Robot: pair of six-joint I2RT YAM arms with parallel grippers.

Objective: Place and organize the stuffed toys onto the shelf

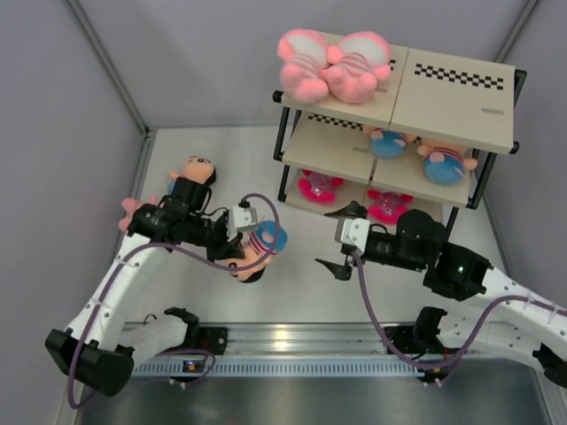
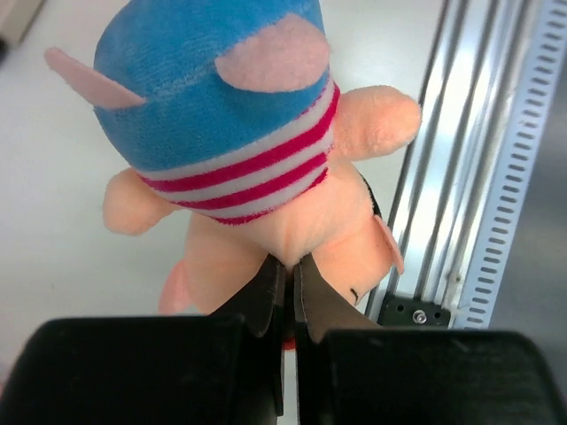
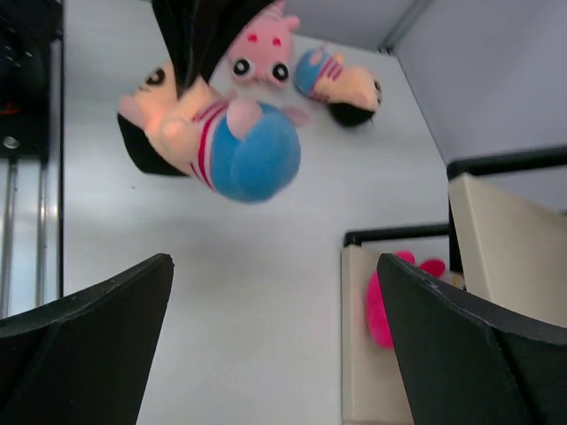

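Blue plush with red and white stripes: that was the doll (image 2: 232, 124), held up off the table (image 1: 301, 283) by the left gripper (image 2: 289, 288), whose fingers were pinched tight on the peach fabric just below the striped band. The doll's long axis ran on a slant, with the round blue end pointing toward the shelf (image 1: 447, 102) and the dark-haired head toward the near rail. The shelf stood off to the right and farther back, well apart from the doll. Two matching dolls (image 1: 416, 152) sat on its middle board, which I judged the likely spot for this one. The right gripper (image 1: 339, 240) hung between the doll and the shelf with its fingers spread wide and nothing in them. It was the nearer arm to the boards, though the left one had the load. Fat pink toys (image 1: 333, 64) were piled on the checkered top board, with magenta ones (image 1: 320, 186) on the lowest. The boards were pale wood in a thin black frame, and everything else was soft and squashy. Two more toys (image 1: 197, 170) lay on the table behind the left arm.
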